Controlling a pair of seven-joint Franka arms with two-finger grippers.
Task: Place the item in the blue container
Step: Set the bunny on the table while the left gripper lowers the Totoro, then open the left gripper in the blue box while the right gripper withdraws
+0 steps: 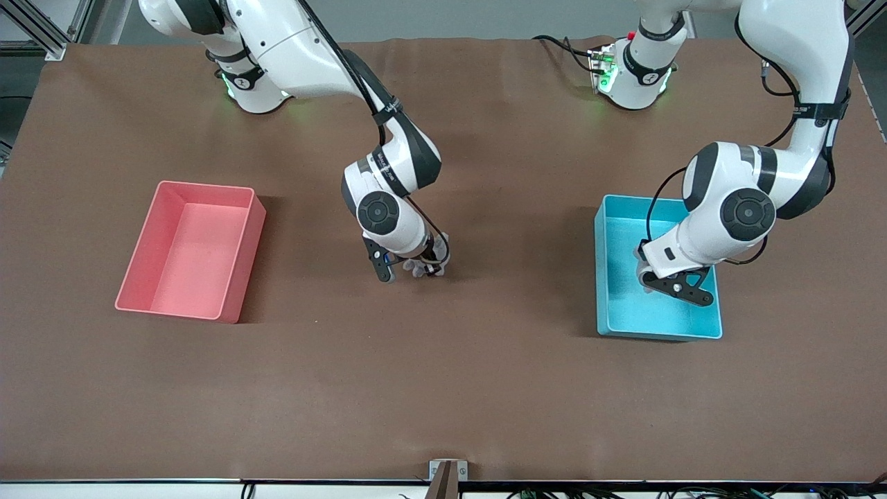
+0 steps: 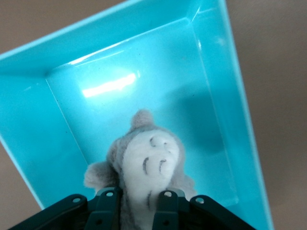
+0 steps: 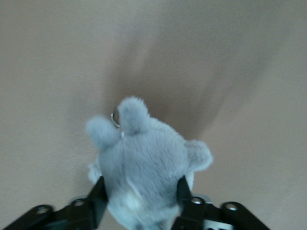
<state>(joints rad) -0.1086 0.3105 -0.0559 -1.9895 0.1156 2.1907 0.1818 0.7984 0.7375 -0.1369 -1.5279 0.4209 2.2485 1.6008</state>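
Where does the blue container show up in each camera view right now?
Front view: blue container toward the left arm's end of the table, under the left gripper.
Left wrist view: fills the picture.
Right wrist view: not in it.
Shared landmark: the grey plush toy held over it.

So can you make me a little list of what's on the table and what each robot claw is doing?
Left claw: shut on a grey and white plush toy, over the light blue rectangular plastic bin
Right claw: fingers on either side of a second grey fluffy plush toy, low over the brown table, between the two bins
Pink rectangular plastic bin: toward the right arm's end of the table, nothing seen inside
Blue bin: toward the left arm's end
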